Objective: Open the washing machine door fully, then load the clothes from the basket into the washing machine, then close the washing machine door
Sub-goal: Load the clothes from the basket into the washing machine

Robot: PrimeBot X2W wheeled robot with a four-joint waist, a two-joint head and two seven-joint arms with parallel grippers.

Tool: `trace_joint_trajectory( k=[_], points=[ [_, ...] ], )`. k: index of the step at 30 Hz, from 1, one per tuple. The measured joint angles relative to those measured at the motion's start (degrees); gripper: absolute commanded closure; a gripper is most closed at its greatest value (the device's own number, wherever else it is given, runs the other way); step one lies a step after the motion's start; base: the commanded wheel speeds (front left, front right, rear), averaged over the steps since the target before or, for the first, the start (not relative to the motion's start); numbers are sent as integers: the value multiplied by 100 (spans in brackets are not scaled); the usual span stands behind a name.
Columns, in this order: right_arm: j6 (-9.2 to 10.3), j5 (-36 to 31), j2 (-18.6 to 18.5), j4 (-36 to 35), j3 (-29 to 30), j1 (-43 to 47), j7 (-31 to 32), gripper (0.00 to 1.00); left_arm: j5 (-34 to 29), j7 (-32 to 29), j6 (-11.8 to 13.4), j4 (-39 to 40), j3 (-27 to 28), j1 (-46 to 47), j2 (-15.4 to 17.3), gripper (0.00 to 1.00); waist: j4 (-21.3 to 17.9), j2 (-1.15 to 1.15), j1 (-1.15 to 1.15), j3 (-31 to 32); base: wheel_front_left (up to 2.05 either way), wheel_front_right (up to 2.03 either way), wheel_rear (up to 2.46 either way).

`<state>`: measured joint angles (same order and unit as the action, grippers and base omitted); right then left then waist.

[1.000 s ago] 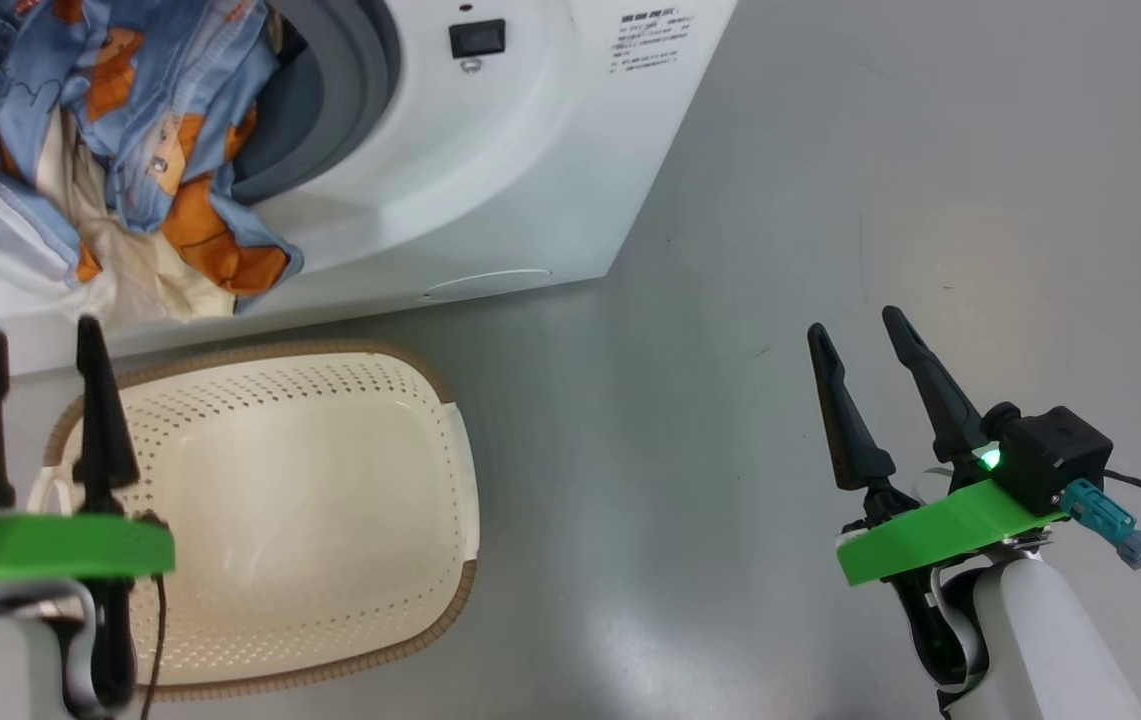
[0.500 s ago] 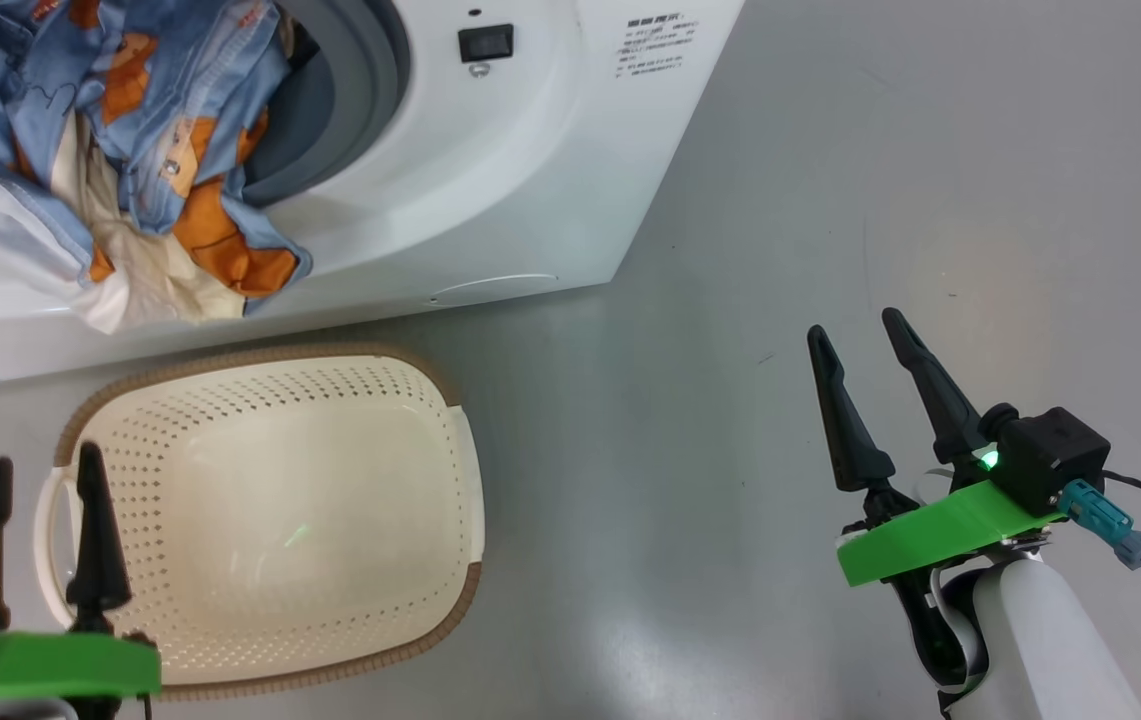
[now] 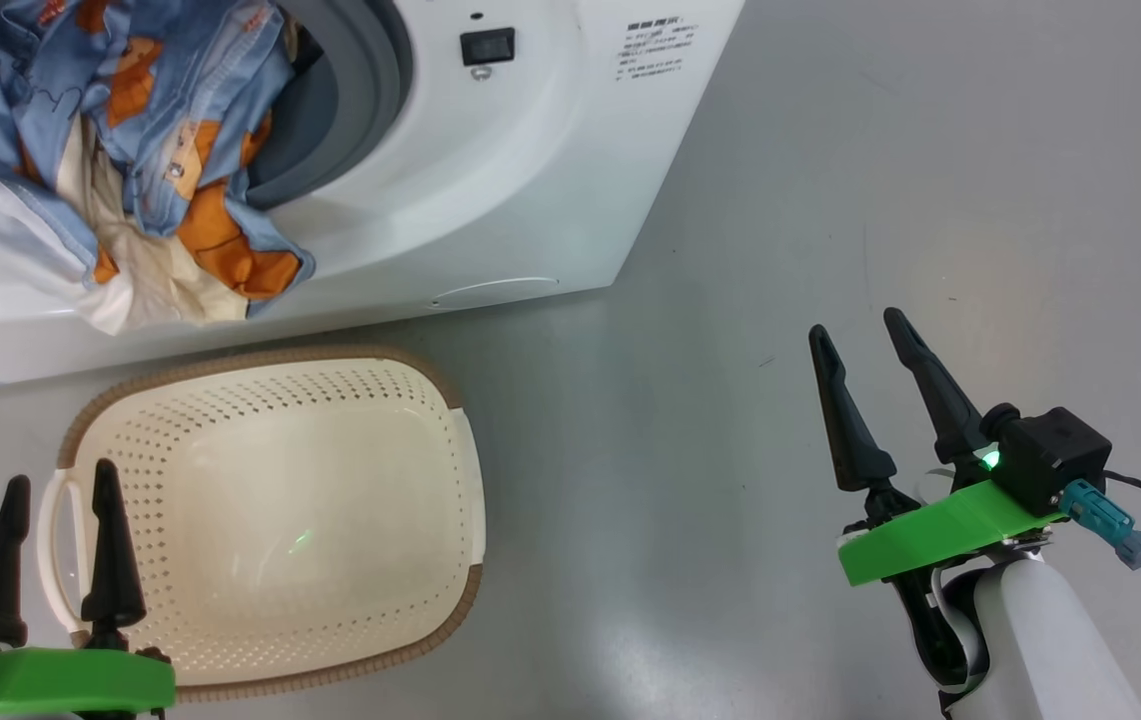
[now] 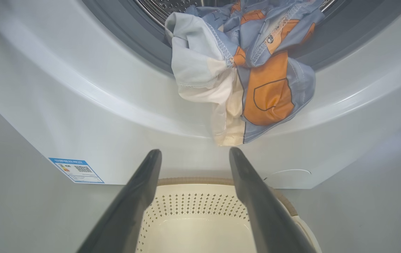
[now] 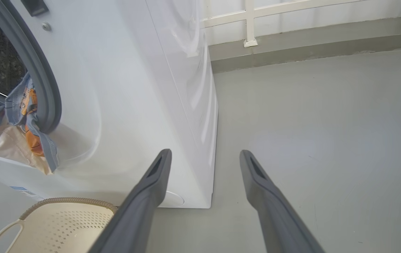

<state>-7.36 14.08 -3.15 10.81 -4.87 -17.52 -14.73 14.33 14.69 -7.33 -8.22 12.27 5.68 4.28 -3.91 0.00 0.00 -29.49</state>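
Observation:
The clothes point(image 3: 130, 150), light-blue fabric with orange animals and a cream piece, hang half out of the washing machine point(image 3: 490, 170) over its grey gasket; the left wrist view has the clothes point(image 4: 242, 70) draped down the white front. The basket point(image 3: 270, 520) stands on the floor below, with nothing in it. My left gripper point(image 3: 60, 485) is open at the basket's left handle, holding nothing. Out on the bare floor to the right, my right gripper point(image 3: 855, 330) is open too. The washing machine door is out of view.
Grey floor point(image 3: 830, 150) spreads to the right of the machine. A blue label sticker point(image 4: 77, 170) sits low on the machine front. In the right wrist view a white rail point(image 5: 291, 14) and a kerb run behind the machine.
My left gripper has drawn back and down from the machine's front to the basket's near-left corner. The head view has shifted slightly. The right arm has stayed still.

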Motion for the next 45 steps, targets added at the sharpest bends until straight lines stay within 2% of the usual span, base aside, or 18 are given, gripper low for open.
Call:
trace_joint_trajectory(
  k=[15,23,32,45],
  points=[
    [0,1,0,15,7,2,0,0,48,0,0,-11,-49,46,-19,0,2,0,-1,-5,0,0,0],
    [0,12,0,37,-13,1,0,0,207,0,0,-155,-222,600,57,0,-57,0,0,6,0,0,0],
    [0,22,-1,62,-32,1,0,0,450,-110,0,-669,-625,1587,209,0,-118,0,0,13,0,0,0],
    [0,81,0,62,-103,1,0,0,855,-445,0,-1668,-660,2233,308,0,-247,0,0,-89,0,0,0]
  ],
)
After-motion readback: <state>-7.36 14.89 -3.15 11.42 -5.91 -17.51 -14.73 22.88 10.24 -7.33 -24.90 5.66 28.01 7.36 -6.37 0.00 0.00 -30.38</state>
